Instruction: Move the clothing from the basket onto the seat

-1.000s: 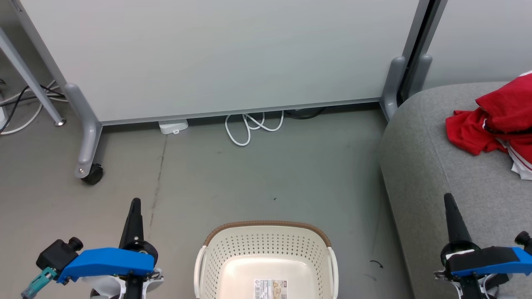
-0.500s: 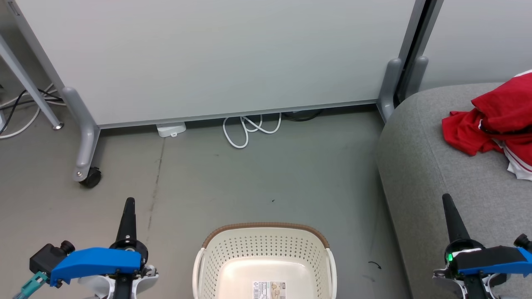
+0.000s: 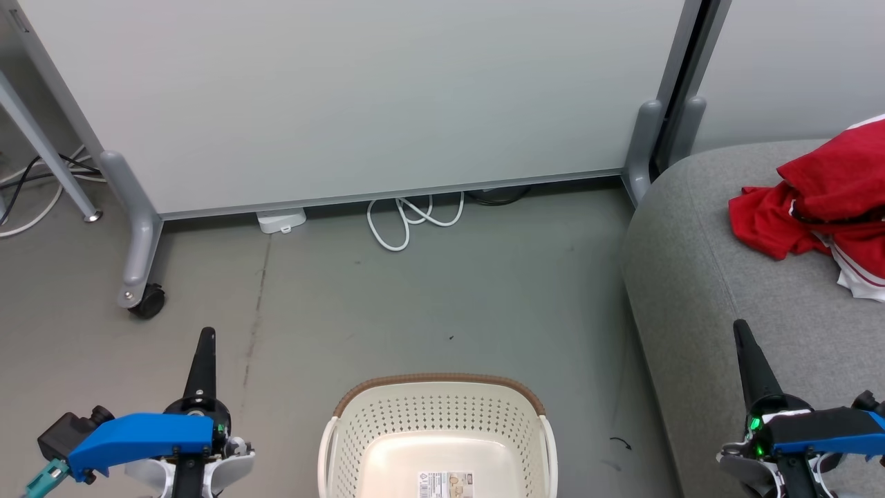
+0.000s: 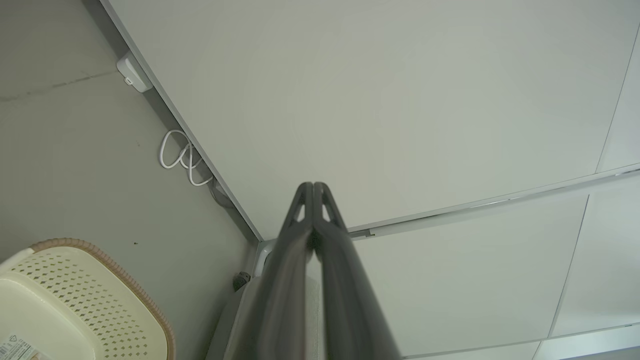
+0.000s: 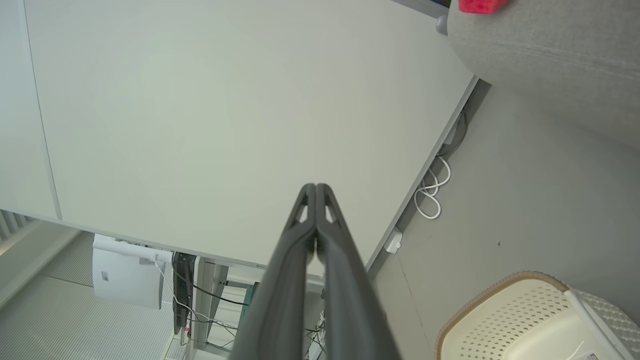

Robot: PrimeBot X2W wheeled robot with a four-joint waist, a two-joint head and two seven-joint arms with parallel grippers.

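Observation:
The cream-white basket [image 3: 434,425] with a brown rim stands on the floor at the bottom centre, holding nothing but a label on its base; it also shows as the basket [image 4: 90,295] and the basket [image 5: 520,315] in the wrist views. The red clothing [image 3: 823,200] with white trim lies bunched on the light-grey seat [image 3: 698,277] at the right. A scrap of the red clothing [image 5: 477,5] shows on the seat [image 5: 550,60]. My left gripper [image 3: 205,335] is shut and holds nothing, left of the basket. My right gripper [image 3: 740,325] is shut and holds nothing, over the seat's front.
A pale partition panel [image 3: 359,97] on grey wheeled feet [image 3: 138,290] stands across the back. A white cable coil [image 3: 408,218] and a small white box [image 3: 280,220] lie at its base. Grey floor [image 3: 442,297] lies between the panel and the basket.
The whole head view has shifted slightly, so the camera moved. Both grippers stay shut and sit at about the same height in the picture. The clothing has not moved on the seat.

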